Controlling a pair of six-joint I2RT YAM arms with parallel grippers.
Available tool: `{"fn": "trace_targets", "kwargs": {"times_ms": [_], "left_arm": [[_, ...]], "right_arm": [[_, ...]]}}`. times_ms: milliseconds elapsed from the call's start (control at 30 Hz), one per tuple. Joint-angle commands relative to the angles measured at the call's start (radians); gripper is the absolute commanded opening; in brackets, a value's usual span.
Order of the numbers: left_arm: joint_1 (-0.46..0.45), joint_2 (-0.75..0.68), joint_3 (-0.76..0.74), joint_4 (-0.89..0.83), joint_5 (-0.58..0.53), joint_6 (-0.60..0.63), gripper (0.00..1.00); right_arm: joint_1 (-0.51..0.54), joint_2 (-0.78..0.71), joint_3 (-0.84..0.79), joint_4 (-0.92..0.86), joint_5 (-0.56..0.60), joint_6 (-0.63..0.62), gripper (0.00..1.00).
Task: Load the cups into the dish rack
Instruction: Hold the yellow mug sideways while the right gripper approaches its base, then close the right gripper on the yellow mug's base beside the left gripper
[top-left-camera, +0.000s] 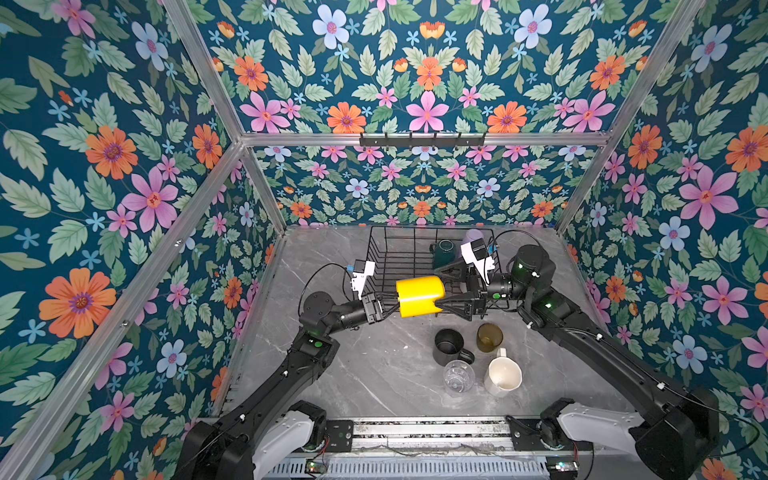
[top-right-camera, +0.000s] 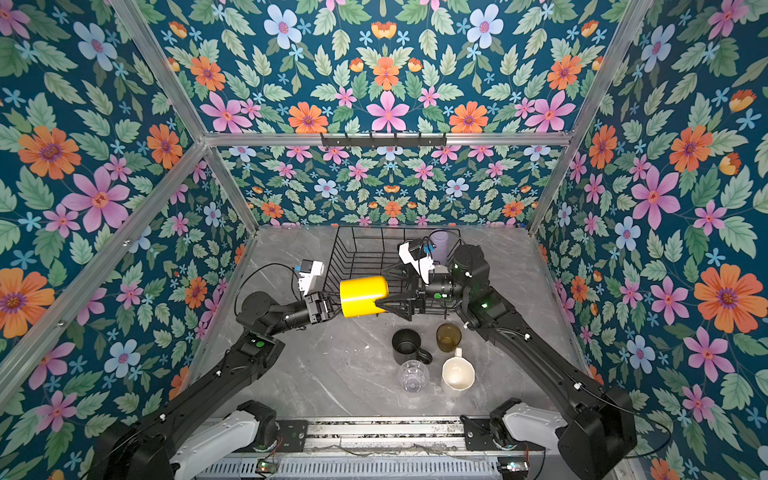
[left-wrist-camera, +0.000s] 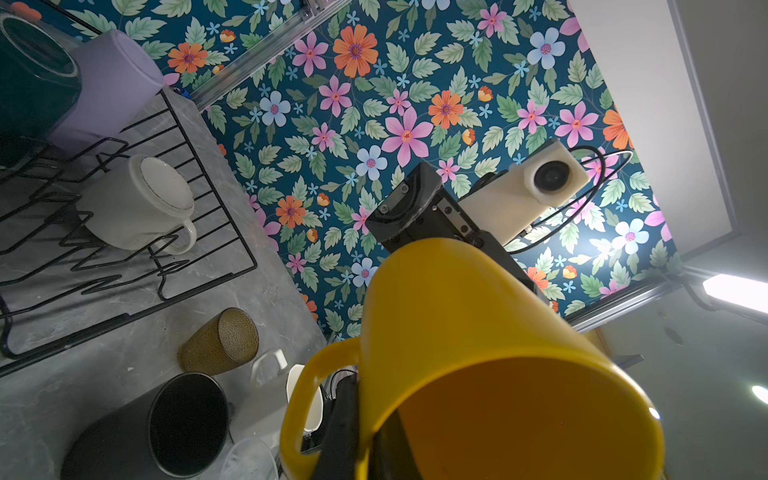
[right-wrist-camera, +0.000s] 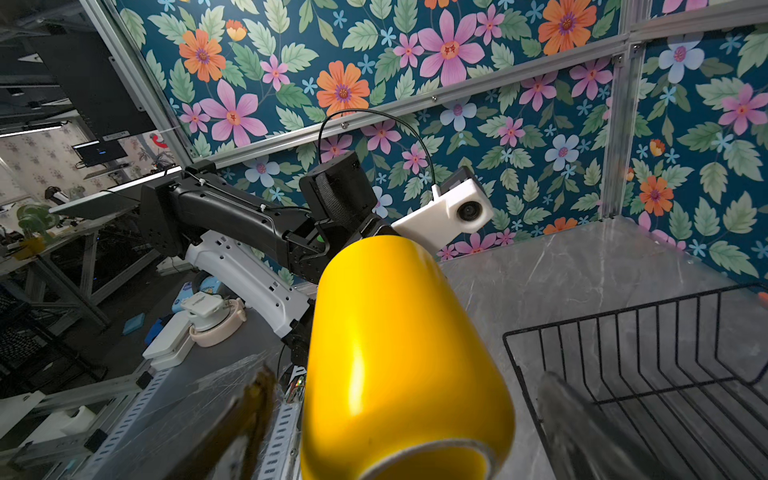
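Observation:
A yellow cup (top-left-camera: 419, 296) (top-right-camera: 363, 296) hangs on its side above the table, at the front edge of the black wire dish rack (top-left-camera: 386, 253) (top-right-camera: 353, 249). My left gripper (top-left-camera: 392, 305) (left-wrist-camera: 368, 444) is shut on its rim, one finger inside and one outside by the handle. My right gripper (top-left-camera: 444, 289) (right-wrist-camera: 415, 419) is open, and its fingers straddle the cup's base (right-wrist-camera: 399, 353) with gaps on both sides. In the rack stand a dark green cup (top-left-camera: 444, 252), a lilac tumbler (top-left-camera: 473, 237) and an upturned white mug (left-wrist-camera: 137, 203).
On the table in front of the rack stand a black mug (top-left-camera: 449, 347), an olive-brown tumbler (top-left-camera: 489, 337), a clear glass (top-left-camera: 458, 376) and a cream mug (top-left-camera: 503, 376). A black hook rail (top-left-camera: 422, 140) runs along the back wall. Floral walls close three sides.

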Motion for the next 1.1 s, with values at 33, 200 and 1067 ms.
{"fn": "trace_targets", "kwargs": {"times_ms": [33, 200, 1067], "left_arm": [[0.0, -0.005, 0.011, 0.087, 0.009, -0.013, 0.0], [0.001, -0.008, 0.009, 0.088, 0.007, -0.015, 0.0], [0.001, -0.003, -0.007, 0.119, 0.012, -0.036, 0.0]], "right_arm": [[0.02, 0.035, 0.018, 0.003, -0.016, -0.026, 0.99], [0.058, 0.076, 0.036, 0.0, -0.018, -0.03, 0.99], [0.113, 0.168, 0.086, 0.01, -0.044, 0.001, 0.92]]}}
